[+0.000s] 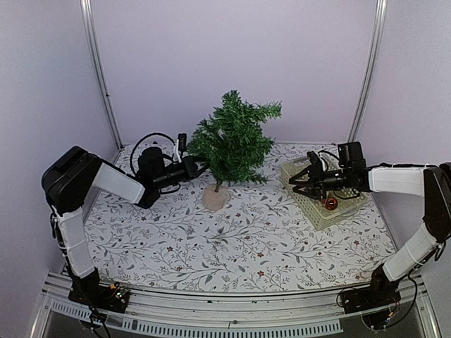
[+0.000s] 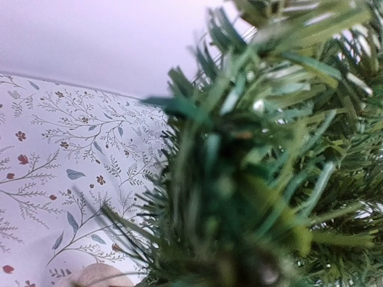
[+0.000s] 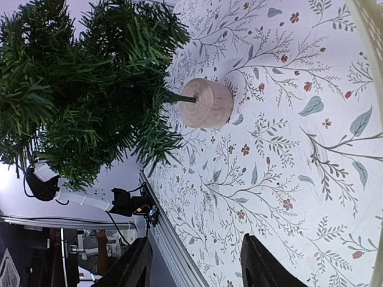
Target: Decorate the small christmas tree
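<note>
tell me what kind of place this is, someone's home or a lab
Most likely a robot lab test cell, not a home: left arm and right arm bolted to a metal rail, plain walls framed by metal posts, a small christmas tree and basket staged on a floral table cover.

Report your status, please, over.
Left jaws in small christmas tree branches, grip unclear. Right jaws open, empty, at basket. Tree standing, undecorated. Nothing in the way.

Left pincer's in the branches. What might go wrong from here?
The small christmas tree stands on only a narrow round base; a tug from the left pincer among its branches may tip it. Needles fill the left wrist view, so its grip can't be checked. The open right pincer might snag the basket wall.
</note>
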Tool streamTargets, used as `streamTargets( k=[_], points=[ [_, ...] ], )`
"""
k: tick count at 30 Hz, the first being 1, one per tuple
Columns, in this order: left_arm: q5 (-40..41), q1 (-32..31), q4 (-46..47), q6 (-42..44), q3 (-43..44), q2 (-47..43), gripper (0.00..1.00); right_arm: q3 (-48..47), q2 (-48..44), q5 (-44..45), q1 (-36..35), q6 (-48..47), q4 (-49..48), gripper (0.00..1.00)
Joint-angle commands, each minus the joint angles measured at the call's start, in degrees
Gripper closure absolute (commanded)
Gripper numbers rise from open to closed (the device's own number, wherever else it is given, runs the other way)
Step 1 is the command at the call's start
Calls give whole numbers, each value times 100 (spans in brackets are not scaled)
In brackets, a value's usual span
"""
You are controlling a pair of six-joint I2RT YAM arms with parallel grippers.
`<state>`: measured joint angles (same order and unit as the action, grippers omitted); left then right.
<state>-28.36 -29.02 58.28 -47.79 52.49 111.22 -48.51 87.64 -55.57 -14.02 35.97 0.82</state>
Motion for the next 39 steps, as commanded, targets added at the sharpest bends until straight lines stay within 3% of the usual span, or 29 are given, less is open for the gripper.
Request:
streamTargets(
  k=[1,14,19,22,28,39],
  points=[
    [-263,251,722,82,-360,-471,100,-352,251,152,-272,20,-179,46],
    [-501,624,929,96,-941,-658,100,-790,636,327,-691,67,-162,46],
    [-520,642,685,270,-968,-752,95,-873,651,377,-693,48,-96,46],
    [-502,664,569,316,-973,-800,86,-949,675,414,-697,13,-12,46],
    [-415,729,270,416,-955,-957,60,-1204,652,739,-694,-261,622,43],
    [83,922,-692,728,-1046,-1570,30,-1281,278,1158,-340,-567,1381,41]
  ],
)
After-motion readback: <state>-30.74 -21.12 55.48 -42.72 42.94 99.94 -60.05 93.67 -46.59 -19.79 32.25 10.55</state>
